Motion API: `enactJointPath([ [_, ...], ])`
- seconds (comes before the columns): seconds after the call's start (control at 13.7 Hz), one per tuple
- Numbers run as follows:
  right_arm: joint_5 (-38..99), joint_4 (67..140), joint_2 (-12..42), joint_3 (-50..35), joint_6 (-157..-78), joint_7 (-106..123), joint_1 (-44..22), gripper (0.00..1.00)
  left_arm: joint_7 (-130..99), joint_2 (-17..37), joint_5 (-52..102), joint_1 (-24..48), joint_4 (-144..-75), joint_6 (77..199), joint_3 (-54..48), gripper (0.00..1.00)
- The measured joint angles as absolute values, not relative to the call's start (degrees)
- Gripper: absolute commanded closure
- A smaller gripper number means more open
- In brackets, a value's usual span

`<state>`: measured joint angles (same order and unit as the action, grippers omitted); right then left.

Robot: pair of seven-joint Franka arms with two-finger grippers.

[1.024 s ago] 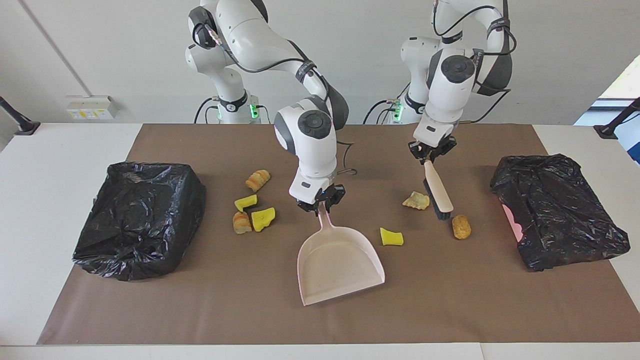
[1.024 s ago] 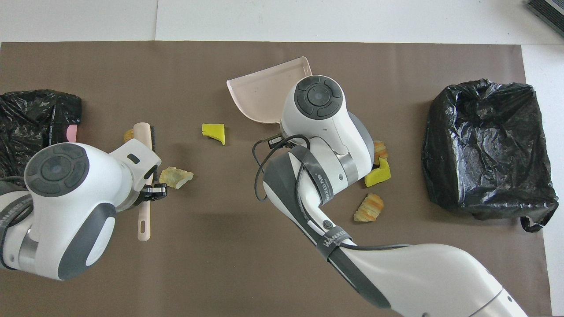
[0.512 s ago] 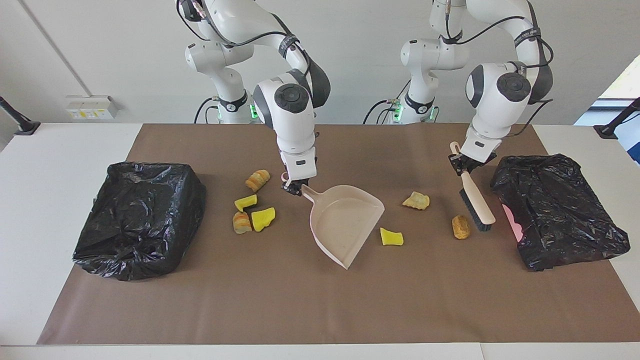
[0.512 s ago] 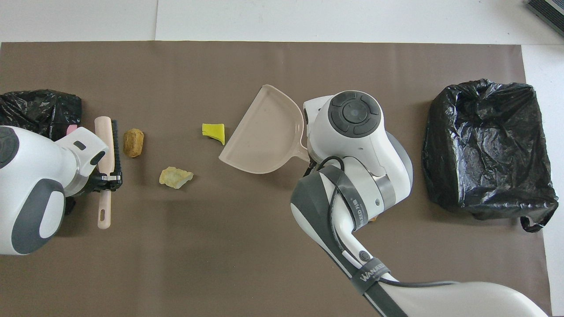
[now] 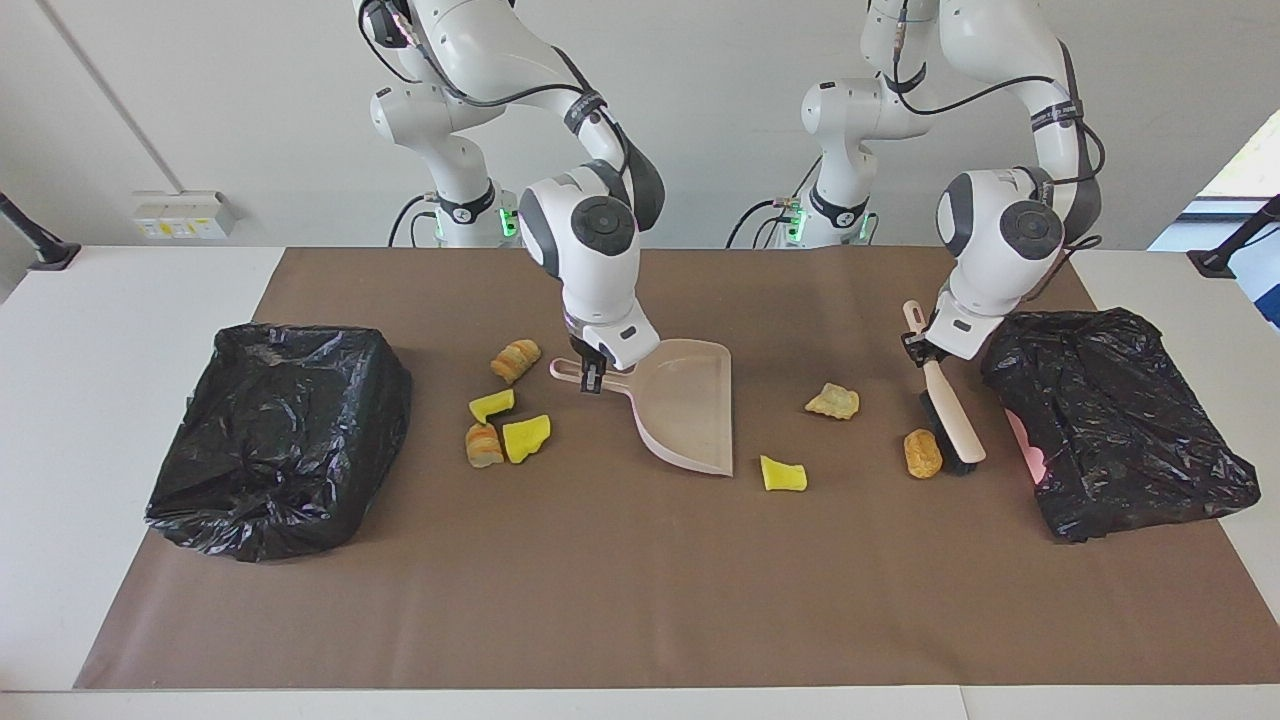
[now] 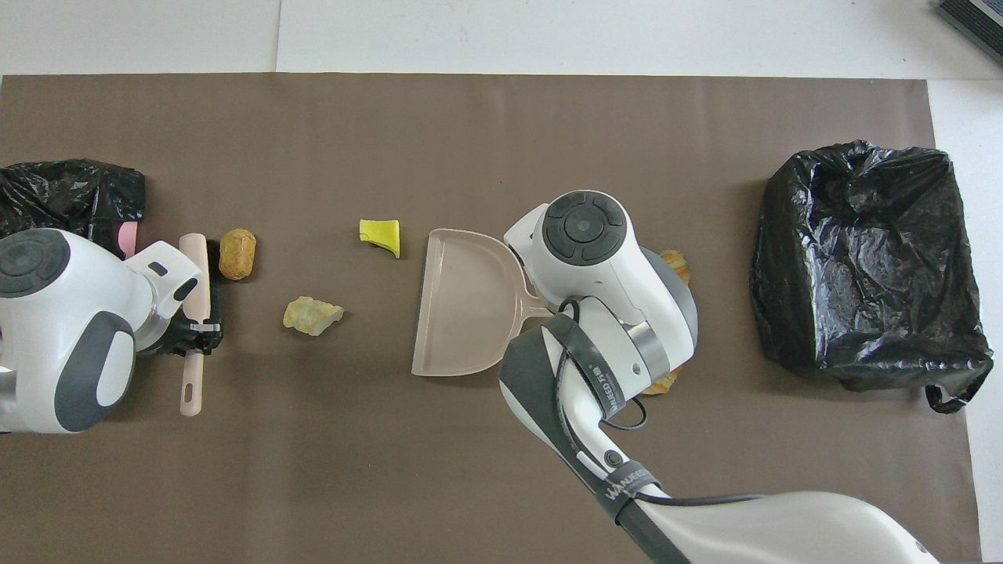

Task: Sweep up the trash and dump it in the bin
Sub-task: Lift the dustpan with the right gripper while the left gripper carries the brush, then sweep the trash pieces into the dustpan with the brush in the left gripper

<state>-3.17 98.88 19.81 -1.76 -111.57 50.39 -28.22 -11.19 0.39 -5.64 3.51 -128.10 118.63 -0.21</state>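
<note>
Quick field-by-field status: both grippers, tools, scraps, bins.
right gripper: shut on dustpan handle, mid-table
left gripper: shut on brush handle
brush bristles: beside orange-brown lump
loose scraps near brush: tan lump, yellow chunk
scrap cluster: four pieces, by dustpan handle
bins: black-bagged bin, black-bagged bin, one at each end

Paper-covered table (image 5: 120,300): trash (image 5: 783,474), bags (image 5: 280,435)
</note>
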Motion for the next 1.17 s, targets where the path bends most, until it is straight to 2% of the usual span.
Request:
enactJointPath([
  [0.22,-3.6,98.9,19.9,-1.8,-111.5,43.6,-29.3,1.00,-12.4,-0.9,-5.6,6.4,-130.4,118.6,-1.1,1.00],
  [0.58,-3.7,99.0,20.0,-1.8,-111.5,36.8,-30.7,1.00,-18.3,-3.5,0.2,16.4,-133.2,118.9,-1.5,1.00],
  [0.88,-3.7,99.0,20.0,-1.7,-111.5,36.8,-30.7,1.00,-23.1,-1.6,4.4,25.6,-133.9,127.7,-1.8,1.00],
  [1.17,-3.7,99.0,20.0,-1.7,-111.5,36.7,-30.6,1.00,-23.2,0.4,8.7,30.7,-131.9,130.7,-2.0,1.00],
])
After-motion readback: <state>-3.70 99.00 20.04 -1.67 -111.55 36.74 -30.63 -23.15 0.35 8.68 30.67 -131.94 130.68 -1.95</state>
